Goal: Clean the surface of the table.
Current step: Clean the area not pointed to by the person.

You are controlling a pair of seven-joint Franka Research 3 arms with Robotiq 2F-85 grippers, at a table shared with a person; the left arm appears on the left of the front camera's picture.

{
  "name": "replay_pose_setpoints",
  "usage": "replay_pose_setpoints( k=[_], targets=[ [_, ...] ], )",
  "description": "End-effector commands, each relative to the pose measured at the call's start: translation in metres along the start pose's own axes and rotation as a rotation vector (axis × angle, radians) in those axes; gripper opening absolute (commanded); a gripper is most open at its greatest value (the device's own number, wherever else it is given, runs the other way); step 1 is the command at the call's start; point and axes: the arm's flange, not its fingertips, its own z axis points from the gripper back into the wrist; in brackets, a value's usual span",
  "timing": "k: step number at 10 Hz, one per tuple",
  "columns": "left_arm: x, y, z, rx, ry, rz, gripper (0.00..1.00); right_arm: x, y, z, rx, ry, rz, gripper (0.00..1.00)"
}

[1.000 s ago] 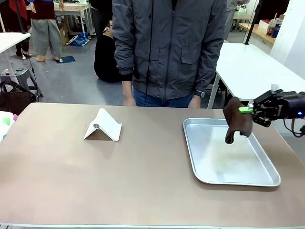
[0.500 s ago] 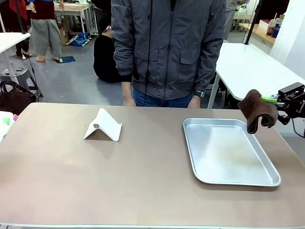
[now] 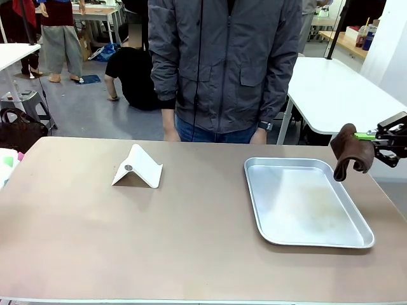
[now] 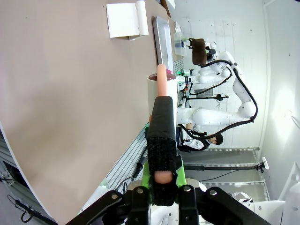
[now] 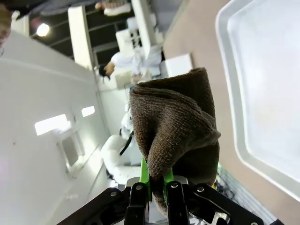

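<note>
Table lies below right hand clamping cloth.

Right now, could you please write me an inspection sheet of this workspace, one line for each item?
Surface: table, matte beige top, no spill that I can make out.
Job's things: brown cloth hanging in the air by the tray's far right corner; roller tool with a pink handle.
Clutter: silver tray at the right, holding nothing; white folded stand left of the middle.
Grippers: right gripper shut on the brown cloth; left gripper shut on the roller tool.
Cables: black cable along the right arm.
Surroundings: person standing at the far edge; white table behind.
</note>
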Motion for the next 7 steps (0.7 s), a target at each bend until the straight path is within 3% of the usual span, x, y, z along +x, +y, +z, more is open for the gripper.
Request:
replay_pose_setpoints(
  k=[1,2,7],
  targets=[
    [-0.0004,-0.0049,-0.0031,-0.008,-0.021,0.009,0.22,-0.0011,-0.0029,0.0033,-0.002,-0.084,-0.022,0.13],
    [-0.0004,-0.0049,-0.0031,-0.008,-0.021,0.009,0.22,0.0000,0.0000,0.0000,0.000,0.000,0.000,0.13],
    [-0.0004,-0.0049,-0.0031,-0.008,-0.021,0.009,0.22,0.0000,0.0000,0.0000,0.000,0.000,0.000,0.13]
  ],
)
